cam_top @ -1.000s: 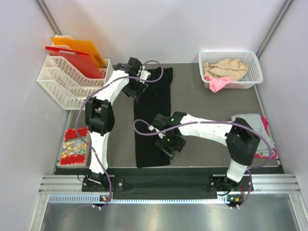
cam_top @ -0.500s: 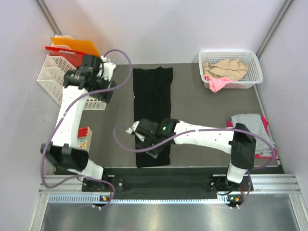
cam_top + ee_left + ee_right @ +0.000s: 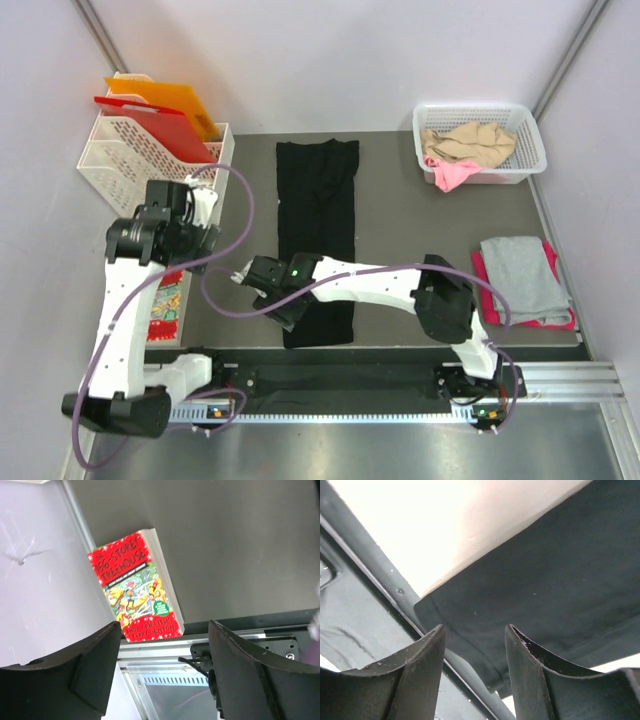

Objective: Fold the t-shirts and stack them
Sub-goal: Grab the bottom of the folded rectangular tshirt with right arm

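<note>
A black t-shirt, folded into a long narrow strip, runs from the back of the table to the front edge. My right gripper reaches across to the strip's near-left corner. In the right wrist view its fingers stand open just above the black cloth, with the hem corner between and below them and nothing gripped. My left gripper hovers at the left over a red book, jaws open and empty. A folded grey t-shirt lies on a magenta-pink one at the right.
A white basket at the back right holds beige and pink t-shirts. A white file rack with red and orange folders stands at the back left. The red book lies by the left wall.
My left arm has swung back from the file rack toward the near left and its jaws have widened. My right gripper has slid left to the shirt's near-left corner.
</note>
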`<state>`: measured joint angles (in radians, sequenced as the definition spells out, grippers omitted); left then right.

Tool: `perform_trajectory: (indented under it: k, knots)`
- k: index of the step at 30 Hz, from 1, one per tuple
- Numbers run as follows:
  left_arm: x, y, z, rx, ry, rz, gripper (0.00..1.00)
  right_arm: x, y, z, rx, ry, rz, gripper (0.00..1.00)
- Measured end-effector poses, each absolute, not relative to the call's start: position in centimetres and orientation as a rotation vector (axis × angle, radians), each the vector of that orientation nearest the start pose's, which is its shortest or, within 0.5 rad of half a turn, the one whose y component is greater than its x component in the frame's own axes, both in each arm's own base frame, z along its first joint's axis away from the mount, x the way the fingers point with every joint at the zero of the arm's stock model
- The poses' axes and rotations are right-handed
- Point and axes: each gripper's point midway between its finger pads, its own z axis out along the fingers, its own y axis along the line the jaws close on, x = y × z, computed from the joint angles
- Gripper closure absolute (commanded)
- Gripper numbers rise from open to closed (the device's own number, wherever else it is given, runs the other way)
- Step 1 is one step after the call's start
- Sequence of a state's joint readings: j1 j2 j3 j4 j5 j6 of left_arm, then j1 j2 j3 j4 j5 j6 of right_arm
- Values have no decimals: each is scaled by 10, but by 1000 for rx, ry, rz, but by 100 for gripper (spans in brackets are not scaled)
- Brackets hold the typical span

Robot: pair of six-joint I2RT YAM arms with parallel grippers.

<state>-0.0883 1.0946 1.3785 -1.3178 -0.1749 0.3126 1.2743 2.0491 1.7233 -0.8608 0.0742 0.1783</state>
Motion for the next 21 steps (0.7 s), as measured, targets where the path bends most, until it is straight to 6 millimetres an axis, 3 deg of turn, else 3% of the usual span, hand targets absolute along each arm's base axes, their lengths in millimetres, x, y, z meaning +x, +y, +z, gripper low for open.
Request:
perform_trajectory:
  k: [7,13,21]
  knots:
    - [191,37,265,402,2478,387,21,133,426,55,-1421,2469,250,50]
    - [197,46,279,322,2437,452,21,128,416,43,-1444,2497,227,50]
    - [209,46,275,280,2462,462,20,119,414,35,-1486,2525,254,51]
